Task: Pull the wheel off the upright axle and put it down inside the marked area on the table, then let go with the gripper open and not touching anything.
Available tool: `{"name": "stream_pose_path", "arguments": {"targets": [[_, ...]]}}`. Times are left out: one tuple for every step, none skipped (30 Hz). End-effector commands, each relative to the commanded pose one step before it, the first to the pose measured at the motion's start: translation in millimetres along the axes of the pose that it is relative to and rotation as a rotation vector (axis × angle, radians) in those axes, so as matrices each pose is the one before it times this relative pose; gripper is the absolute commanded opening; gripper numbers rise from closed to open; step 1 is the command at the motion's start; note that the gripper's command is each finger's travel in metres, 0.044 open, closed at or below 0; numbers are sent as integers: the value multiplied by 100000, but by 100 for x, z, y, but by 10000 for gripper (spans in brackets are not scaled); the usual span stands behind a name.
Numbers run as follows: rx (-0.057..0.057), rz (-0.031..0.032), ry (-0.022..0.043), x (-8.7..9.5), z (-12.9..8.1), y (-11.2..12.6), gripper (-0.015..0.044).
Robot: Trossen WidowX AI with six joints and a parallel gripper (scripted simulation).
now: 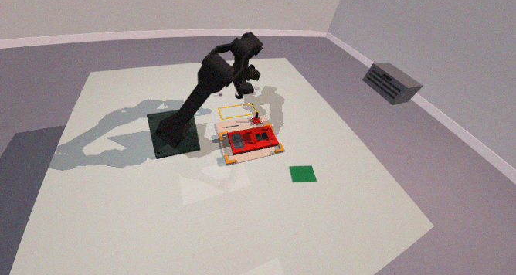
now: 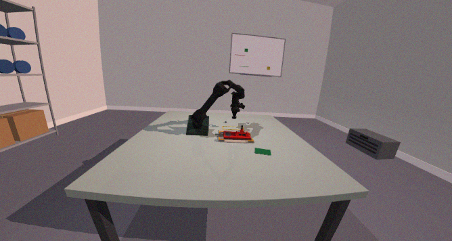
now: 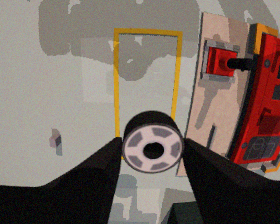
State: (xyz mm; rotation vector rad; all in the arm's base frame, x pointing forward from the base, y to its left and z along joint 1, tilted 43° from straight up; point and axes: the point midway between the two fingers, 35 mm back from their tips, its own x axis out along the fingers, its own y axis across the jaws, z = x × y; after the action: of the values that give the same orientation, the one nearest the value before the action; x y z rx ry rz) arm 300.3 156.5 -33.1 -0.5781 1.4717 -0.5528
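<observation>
— Where is the wheel?

— My fingers are clenched on the small black-tyred wheel with a pale hub [image 3: 152, 149], held high above the pale green worktop [image 1: 116, 201], its bore facing my wrist camera.

— And the target?

— In the wrist view the yellow-outlined rectangular area [image 3: 116, 83] lies just ahead of the wheel, its long axis running away from me. Right of it stands the bare upright axle on its red block [image 3: 220, 63]. I judge that I must go forward and down.

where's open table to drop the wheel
Inside the yellow outline, behind the red board, the table shows bare. The claw holds the wheel above its near edge. The board side is crowded.
</observation>
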Motion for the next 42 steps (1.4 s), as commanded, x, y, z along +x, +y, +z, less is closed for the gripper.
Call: {"name": "stream_pose_path", "arguments": {"targets": [[-340,-341,230,1032,-77,-47,0],[-1,5,-3,104,13,8,0],[-1,9,-5,196,23,14,0],[-1,13,-7,292,33,19,0],[-1,14,-9,394,40,23,0],[-1,13,-10,461,42,23,0],[0,10,-11,525,40,21,0],[1,5,-11,568,35,16,0],[3,-2,-10,584,26,10,0],[4,-8,-9,586,16,4,0],[5,-15,-8,585,6,-3,0],[6,-22,-6,583,-4,-9,0],[7,-29,-5,580,-14,-15,0],[8,-35,-3,578,-24,-21,0],[9,-42,-1,575,-34,-27,0],[10,-49,1,571,-44,-33,0],[11,-55,3,566,-54,-39,0],[9,-49,4,448,-50,-35,0],[6,-32,3,270,-33,-23,0],[2,-11,1,90,-12,-8,0],[0,0,0,0,0,0,0],[0,0,0,0,0,0,0],[428,162,938,-424,-31,-17,26],[0,0,0,0,0,0,53],[0,0,0,0,0,0,79],[0,0,0,0,0,0,105],[0,0,0,0,0,0,131],[0,0,0,0,0,0,157],[0,0,0,0,0,0,184],[0,0,0,0,0,0,210],[0,0,0,0,0,0,236],[0,0,0,0,0,0,263],[-17,11,-31,-192,15,12,289],[-30,18,-53,-335,23,20,300],[-44,23,-78,-499,28,26,300],[-60,25,-106,-697,27,29,300],[-63,18,-112,-751,13,22,300],[-69,9,-123,-848,-4,13,300],[-77,-4,-138,-984,-29,-1,300],[-70,-18,-128,-933,-51,-17,300],[-43,-18,-79,-586,-44,-18,300],[-14,-7,-26,-197,-17,-8,300]]}}
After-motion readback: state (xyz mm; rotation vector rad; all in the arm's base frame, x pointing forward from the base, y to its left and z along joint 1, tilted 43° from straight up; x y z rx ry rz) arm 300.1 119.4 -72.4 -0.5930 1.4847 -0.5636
